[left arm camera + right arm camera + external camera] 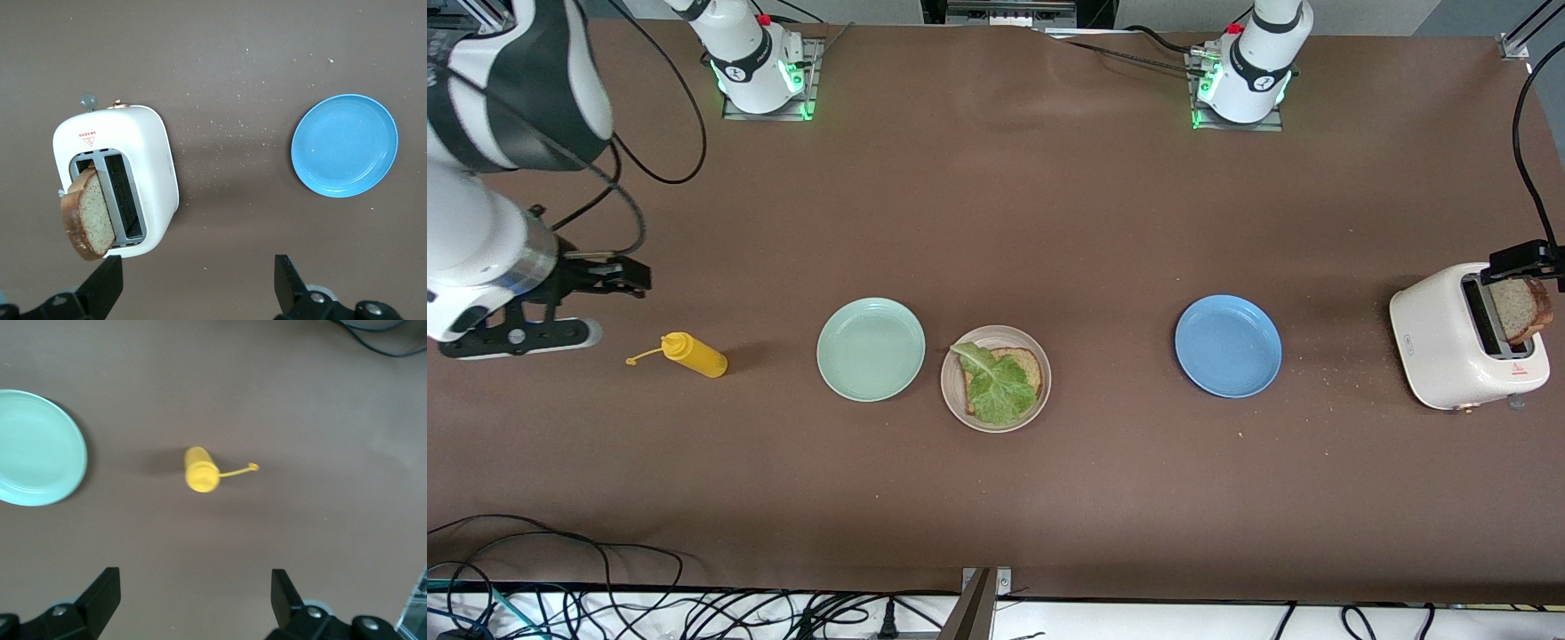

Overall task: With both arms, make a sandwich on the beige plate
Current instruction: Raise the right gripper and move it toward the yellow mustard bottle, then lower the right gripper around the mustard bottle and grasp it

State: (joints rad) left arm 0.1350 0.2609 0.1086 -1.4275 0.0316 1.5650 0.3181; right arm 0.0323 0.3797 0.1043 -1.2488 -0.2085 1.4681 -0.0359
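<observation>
Currently, taking the beige plate as the landmark and going from the right arm's end of the table to the left arm's end:

Right gripper: fingers apart, holding nothing, over bare table near the yellow squeeze bottle; this arm is drawing back toward its own end of the table, well apart from the beige plate.

Mint green plate: just beside the beige plate, toward the right arm's end; nothing on it.

Beige plate: carries one brown bread slice with a ruffled lettuce leaf lying on top.

Blue plate: near the beige plate, toward the left arm's end; nothing on it.

Toaster: white, well apart from the beige plate at the left arm's end; a second bread slice sticks up out of its slot.

Left gripper: fingers apart, holding nothing, over the toaster, close to the raised slice.

Done: bottom slice and lettuce appear to be in place.

Left: the top slice looks still to be gripped, carried over and laid on the lettuce.
</observation>
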